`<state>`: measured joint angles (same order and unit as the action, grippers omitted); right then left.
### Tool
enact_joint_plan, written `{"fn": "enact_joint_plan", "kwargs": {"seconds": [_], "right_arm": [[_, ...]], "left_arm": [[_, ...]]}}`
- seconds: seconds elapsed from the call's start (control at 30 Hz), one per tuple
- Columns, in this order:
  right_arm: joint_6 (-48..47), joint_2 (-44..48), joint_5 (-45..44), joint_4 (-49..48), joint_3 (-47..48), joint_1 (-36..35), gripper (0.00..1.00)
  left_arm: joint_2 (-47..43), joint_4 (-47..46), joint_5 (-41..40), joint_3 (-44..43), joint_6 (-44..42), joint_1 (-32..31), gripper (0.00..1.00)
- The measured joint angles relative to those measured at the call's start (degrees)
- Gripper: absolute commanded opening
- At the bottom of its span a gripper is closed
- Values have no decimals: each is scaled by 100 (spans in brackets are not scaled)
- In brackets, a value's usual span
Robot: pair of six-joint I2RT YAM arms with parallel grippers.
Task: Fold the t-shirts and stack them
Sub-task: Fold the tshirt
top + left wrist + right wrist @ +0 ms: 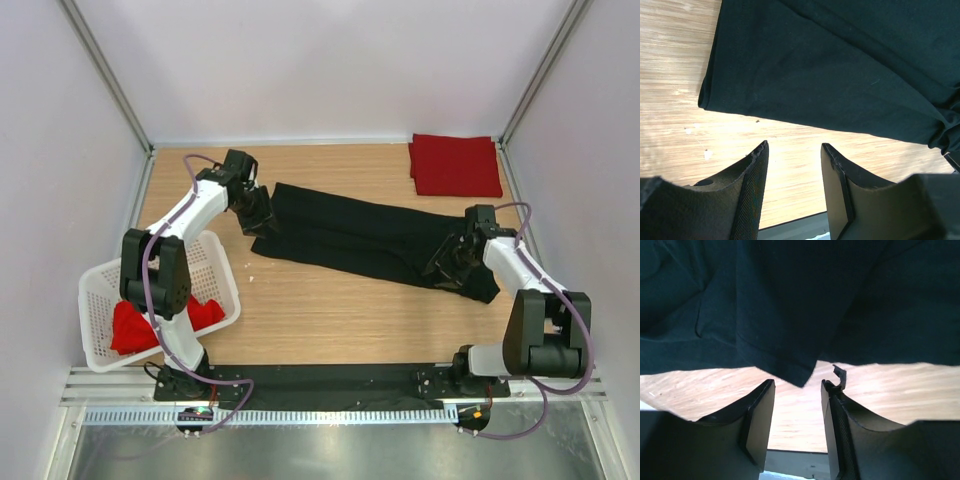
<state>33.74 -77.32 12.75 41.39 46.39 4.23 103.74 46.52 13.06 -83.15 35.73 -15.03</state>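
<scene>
A black t-shirt (365,238) lies folded into a long band across the middle of the table. My left gripper (262,222) is at its left end, open and empty; in the left wrist view (792,147) the shirt's edge (830,75) lies just beyond the fingertips. My right gripper (447,262) is at the shirt's right end, open and empty; in the right wrist view (797,385) a shirt corner (800,372) hangs just ahead of the jaws. A folded red t-shirt (455,165) lies at the back right. Another red t-shirt (135,327) sits crumpled in the basket.
A white lattice basket (215,262) stands at the front left beside the left arm. White enclosure walls with metal posts ring the table. A black strip and a metal rail run along the near edge.
</scene>
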Motion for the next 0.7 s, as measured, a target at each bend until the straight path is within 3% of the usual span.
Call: {"fn": "enact_joint_plan", "kwargs": {"seconds": [0.17, 0.27, 0.4, 0.7], "right_arm": [[199, -214, 96, -308, -146, 0, 48], [289, -299, 98, -424, -197, 0, 39], [393, -501, 109, -584, -184, 0, 2], [483, -807, -22, -389, 870, 107, 1]], "left_arm": [[0, 4, 0, 0, -4, 0, 48], [0, 7, -2, 2, -13, 0, 48], [0, 11, -2, 2, -22, 0, 48], [-76, 98, -4, 2, -26, 0, 47]]}}
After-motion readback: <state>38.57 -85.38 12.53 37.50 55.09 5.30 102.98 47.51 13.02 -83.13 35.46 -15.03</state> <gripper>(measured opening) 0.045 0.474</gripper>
